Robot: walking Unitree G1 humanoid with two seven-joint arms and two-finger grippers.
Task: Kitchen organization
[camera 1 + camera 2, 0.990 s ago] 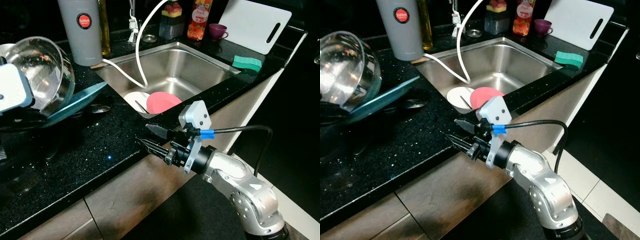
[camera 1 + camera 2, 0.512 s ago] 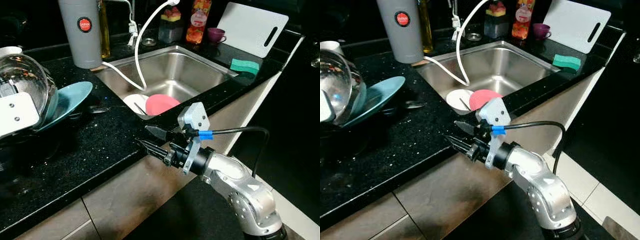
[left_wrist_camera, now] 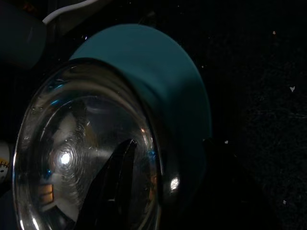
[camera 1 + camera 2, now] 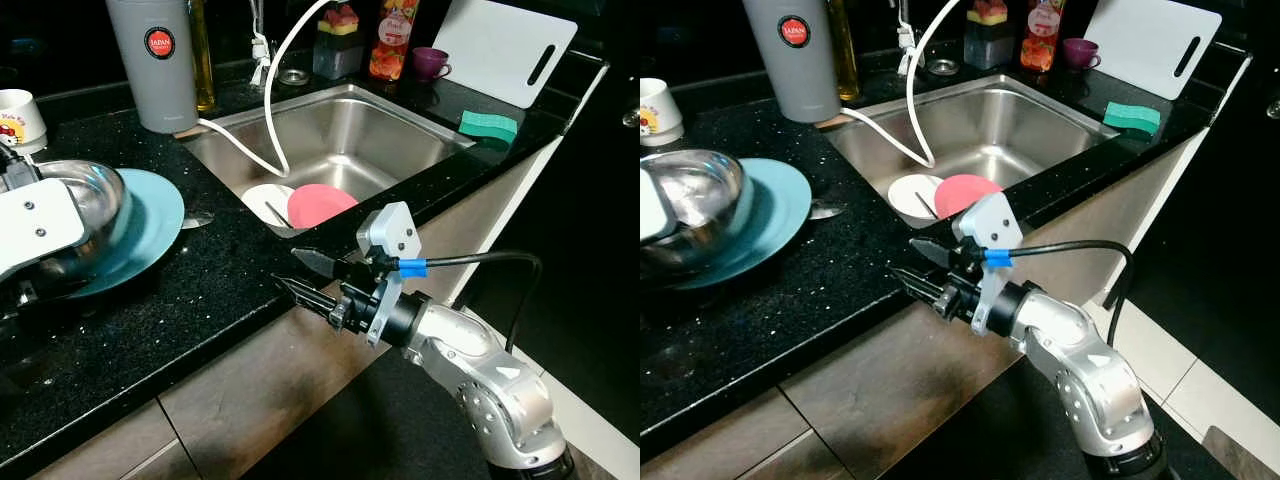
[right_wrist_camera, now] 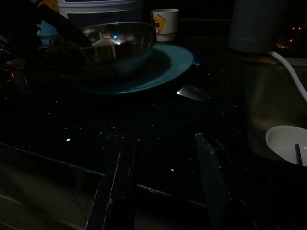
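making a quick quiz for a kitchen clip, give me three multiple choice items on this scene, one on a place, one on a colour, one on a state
1. Where does the steel bowl sit?
A. on the teal plate
B. in the sink
C. on the cutting board

2. What colour is the sponge on the counter edge?
A. yellow
B. green
C. pink

3. How are the fingers of the right gripper?
A. shut on a spoon
B. shut on the pink plate
C. open, holding nothing

Answers:
1. A, the bowl rests on the teal plate left of the sink.
2. B, the sponge by the white board is green.
3. C, a clear gap shows between the two black fingers.
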